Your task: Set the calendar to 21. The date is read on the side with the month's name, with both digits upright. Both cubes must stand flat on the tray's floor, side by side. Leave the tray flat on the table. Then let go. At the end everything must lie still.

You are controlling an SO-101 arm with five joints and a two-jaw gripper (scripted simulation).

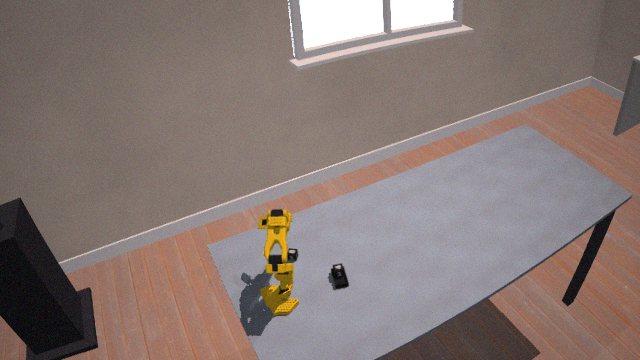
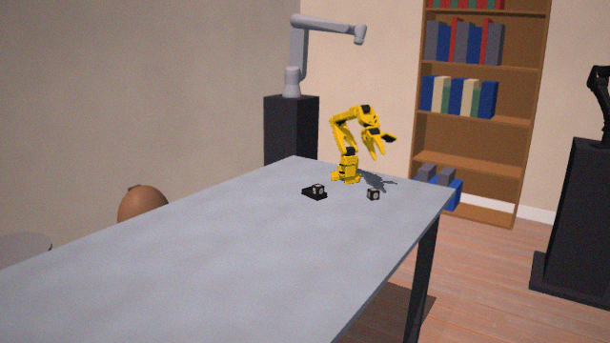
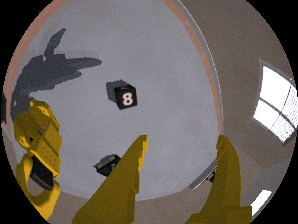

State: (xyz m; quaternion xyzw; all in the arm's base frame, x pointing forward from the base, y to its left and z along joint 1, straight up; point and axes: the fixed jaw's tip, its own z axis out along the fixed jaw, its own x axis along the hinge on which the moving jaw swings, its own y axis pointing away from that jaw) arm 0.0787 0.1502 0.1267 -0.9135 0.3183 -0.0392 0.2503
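A small black tray lies on the grey table close to the arm's base, with one black cube standing in it; it also shows in the top view and low in the wrist view. A second black cube lies loose on the table to the side of the tray, apart from it. In the wrist view this cube shows a white 8 on its upper face. My gripper hangs well above the loose cube, partly open, with nothing between the yellow fingers.
The yellow arm's base stands near the table's corner, with the table edge close behind the loose cube. A bookshelf, a grey arm on a black pedestal and another black stand stand off the table.
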